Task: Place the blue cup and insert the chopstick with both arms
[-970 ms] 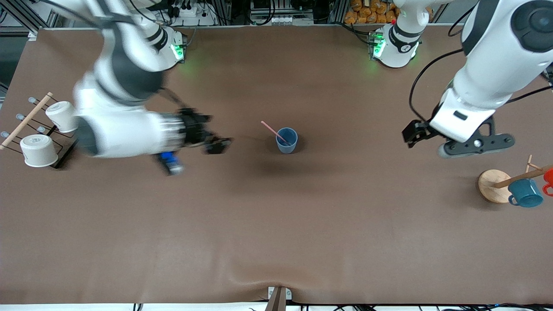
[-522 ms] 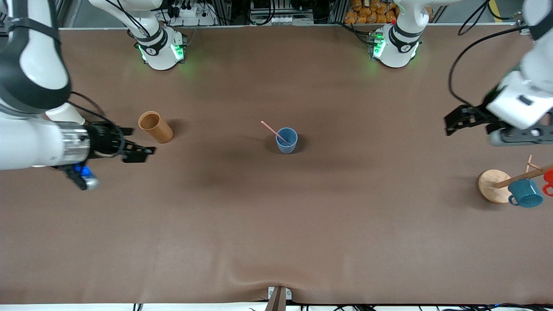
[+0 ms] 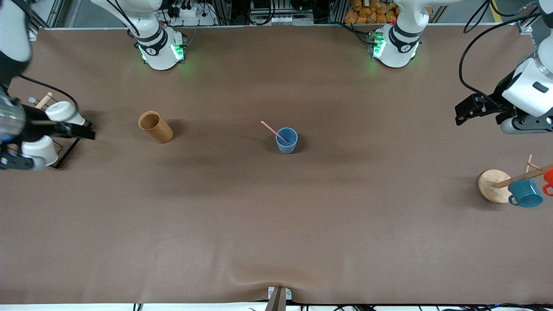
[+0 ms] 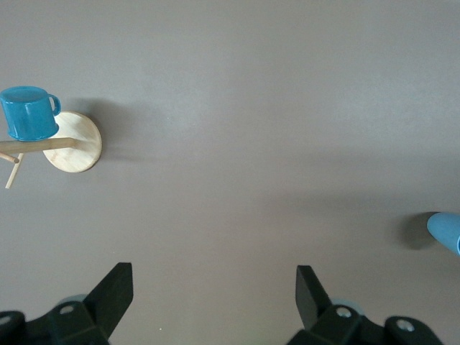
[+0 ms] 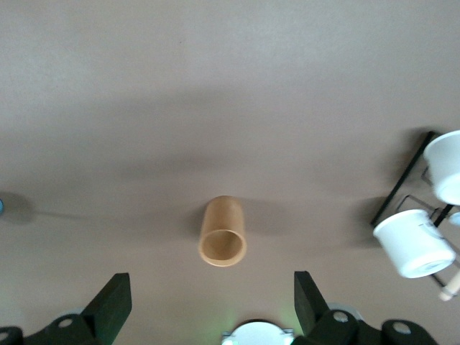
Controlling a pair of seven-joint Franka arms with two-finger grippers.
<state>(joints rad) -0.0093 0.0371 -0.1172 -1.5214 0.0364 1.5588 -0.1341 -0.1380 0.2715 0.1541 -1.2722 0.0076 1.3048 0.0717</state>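
Blue cup [image 3: 287, 140] stands upright near the middle of the table with the chopstick [image 3: 274, 132] already in it, so both parts of the task look done though the right arm is still moving.

Going from the right arm's end of the table: the right gripper [image 3: 65, 129] hangs over a wire rack [image 3: 65, 151] carrying 2 white cups [image 3: 65, 113], its fingers [image 5: 115, 302] spread wide with nothing between them. Next comes a tan holder [image 3: 154, 126], standing between that rack and the blue cup. Then the cup itself, the stick's lower end inside it and its free end leaning out over the rim, tilted toward the right arm's end and toward the bases. At the left arm's end the left gripper [image 3: 468, 113] hangs over bare table, jaws likewise parted and empty. Nearer the front camera than that gripper, a teal mug [image 3: 525, 193] hangs on a wooden mug stand [image 3: 494, 185].

The relation that counts: the cup sits between the 2 grippers and well apart from each. If the stick needed resetting, its leaning end points toward the right arm's side, so I judge that arm better placed.
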